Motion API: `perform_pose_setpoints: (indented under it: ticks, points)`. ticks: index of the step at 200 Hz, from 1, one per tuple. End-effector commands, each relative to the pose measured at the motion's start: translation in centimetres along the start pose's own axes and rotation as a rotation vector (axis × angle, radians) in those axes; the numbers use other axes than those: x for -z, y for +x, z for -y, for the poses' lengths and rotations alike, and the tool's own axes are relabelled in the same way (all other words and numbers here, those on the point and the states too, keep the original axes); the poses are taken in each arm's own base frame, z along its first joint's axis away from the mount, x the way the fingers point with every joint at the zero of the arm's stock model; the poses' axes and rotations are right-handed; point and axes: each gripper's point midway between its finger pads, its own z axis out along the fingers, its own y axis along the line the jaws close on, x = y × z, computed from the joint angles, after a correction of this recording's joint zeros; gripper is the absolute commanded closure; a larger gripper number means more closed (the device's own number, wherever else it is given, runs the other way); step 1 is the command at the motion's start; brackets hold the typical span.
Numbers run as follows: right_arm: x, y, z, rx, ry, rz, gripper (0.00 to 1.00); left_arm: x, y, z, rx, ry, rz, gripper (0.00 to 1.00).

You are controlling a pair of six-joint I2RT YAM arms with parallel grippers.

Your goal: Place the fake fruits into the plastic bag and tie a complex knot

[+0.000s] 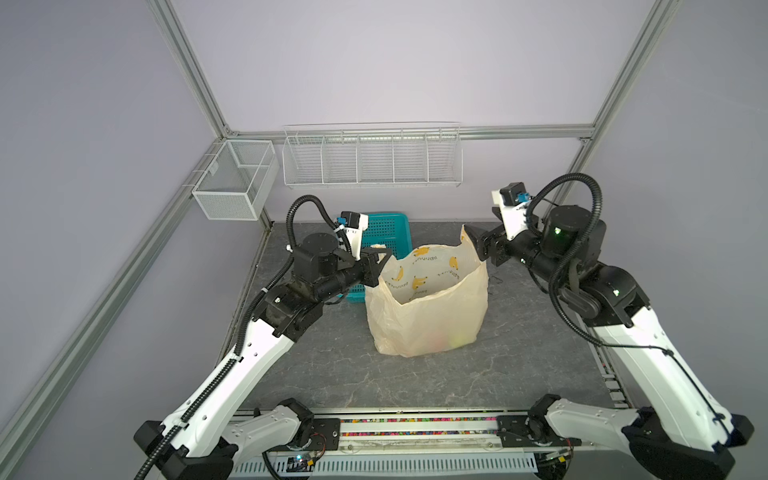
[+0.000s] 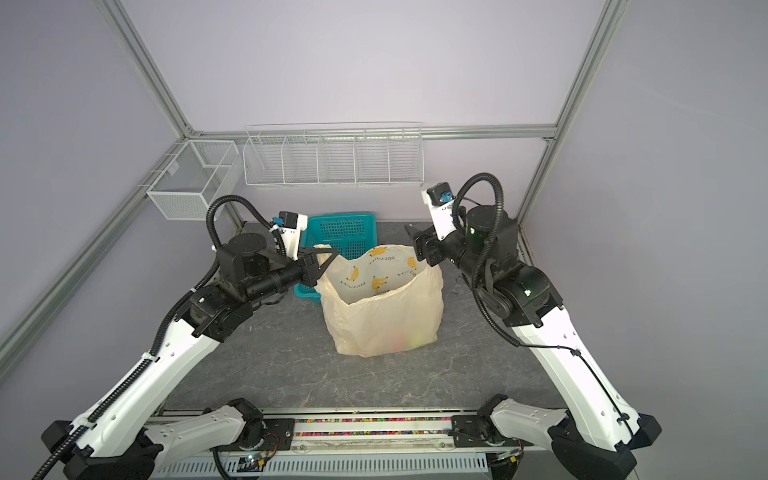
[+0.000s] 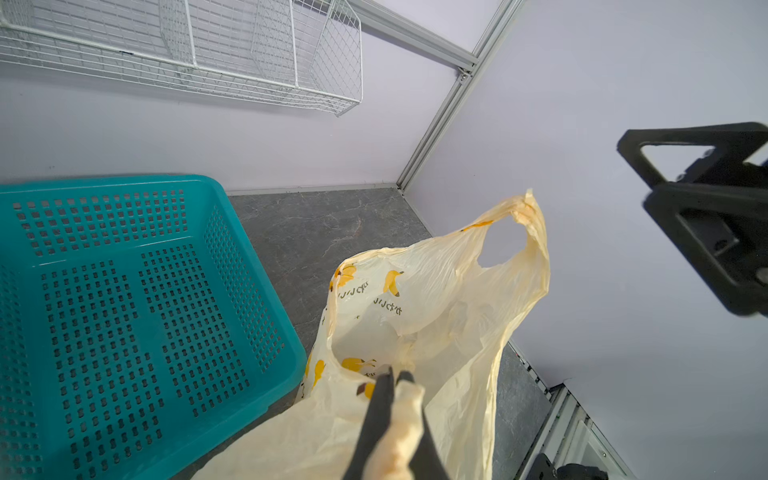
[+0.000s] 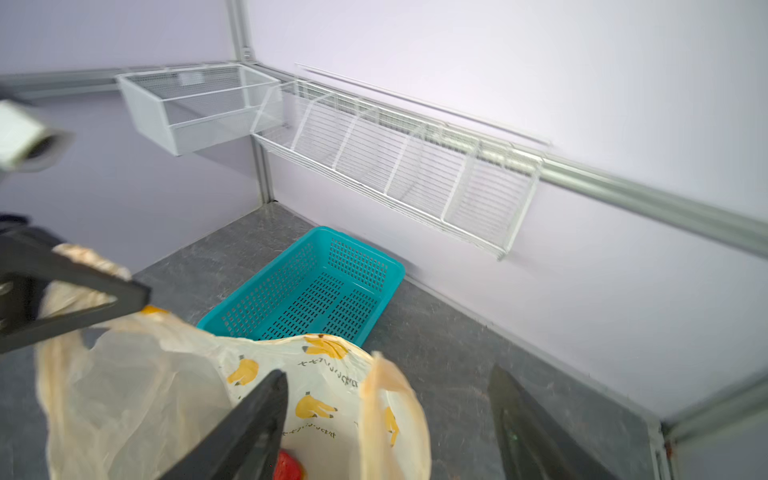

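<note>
Pinched together, the left claw [image 3: 395, 372] clamps the left handle [image 3: 401, 419] of the bag [image 1: 428, 316] (pale yellow, banana print), which stands open before the basket [image 1: 386, 228]. Right claw [image 4: 386, 374] gapes wide around the loose right handle [image 4: 390, 399], seemingly without touching. Fruits [image 4: 286, 467] lie at the bag's bottom.

Left claw [image 3: 392, 374] pinched tight, right claw [image 4: 387, 372] spread wide
</note>
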Motion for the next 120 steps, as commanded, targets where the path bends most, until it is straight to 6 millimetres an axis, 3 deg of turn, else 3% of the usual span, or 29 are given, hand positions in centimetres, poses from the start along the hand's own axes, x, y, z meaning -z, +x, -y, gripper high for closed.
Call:
perform_pose_setpoints:
  ticks: [1, 28, 43, 69, 95, 120]
  points:
    - [0.1, -1.0, -3.9, 0.134, -0.123, 0.056, 0.15, 0.3, -0.7, 0.0, 0.018, -0.010, 0.024, 1.00]
    - [-0.6, 0.5, -10.3, 0.168, -0.358, 0.088, 0.09, 0.5, -1.1, -0.1, 0.037, -0.023, 0.036, 1.00]
    - [-1.3, 1.8, -12.6, 0.135, -0.462, 0.116, 0.06, 0.6, -1.2, -0.1, 0.046, -0.021, 0.043, 1.00]
    - [-3.0, 3.7, -15.4, 0.102, -0.587, 0.133, 0.00, 0.7, -1.1, 0.0, 0.046, -0.019, 0.042, 1.00]
    - [-4.7, 4.6, -17.3, 0.045, -0.660, 0.148, 0.05, 0.7, -1.1, -0.1, 0.049, -0.022, 0.043, 1.00]
    - [-6.6, 5.8, -18.0, 0.039, -0.619, 0.150, 0.07, 0.5, -1.1, 0.0, 0.060, -0.012, 0.041, 1.00]
